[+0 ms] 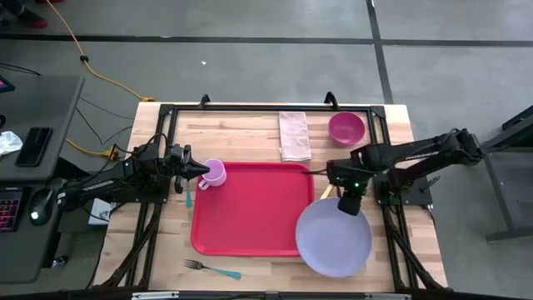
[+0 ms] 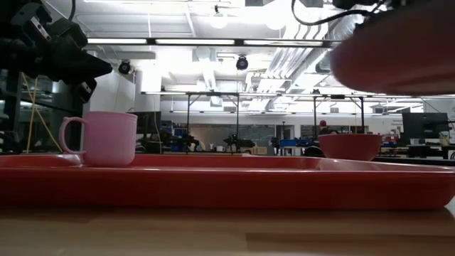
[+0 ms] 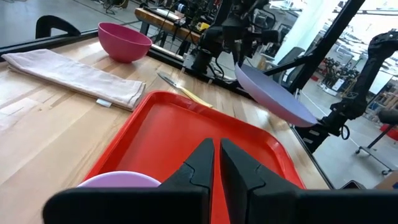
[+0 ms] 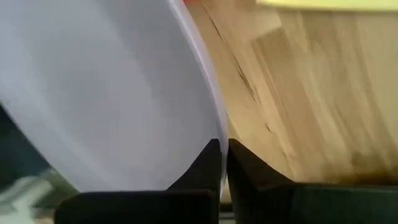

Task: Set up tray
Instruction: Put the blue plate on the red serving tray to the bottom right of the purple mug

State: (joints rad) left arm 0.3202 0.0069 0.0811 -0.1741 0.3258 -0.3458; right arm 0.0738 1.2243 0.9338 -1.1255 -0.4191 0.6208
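The red tray (image 1: 250,212) lies flat in the middle of the table (image 1: 250,133); a pink cup (image 1: 214,173) stands on its far left corner. The right gripper (image 1: 348,205) is shut tight on the rim of the plate (image 1: 335,237); the wrist view shows both fingers pinching the thin edge. The plate is up in the air and tilted; it hangs over the tray's near right corner and partly over the table beside it.

The step in hand looks like bringing the plate onto the tray. The next move probably calls for sliding it left, over the bare red part, then tipping it level and lowering it until it sits inside the rim.

The left gripper (image 1: 200,171) is just beside the cup, fingers almost shut with a thin gap between them; nothing seems to be held.

There is plenty of room; the middle and near side of the tray are bare. The plate must clear the low raised rim on the right side, and it should stop short of the cup. A knife (image 3: 180,90) lies on the wood just past the tray's far right corner; a bowl (image 1: 346,127) and a cloth (image 1: 293,135) sit farther back, well apart; a fork (image 1: 210,268) lies near the front edge of the table.
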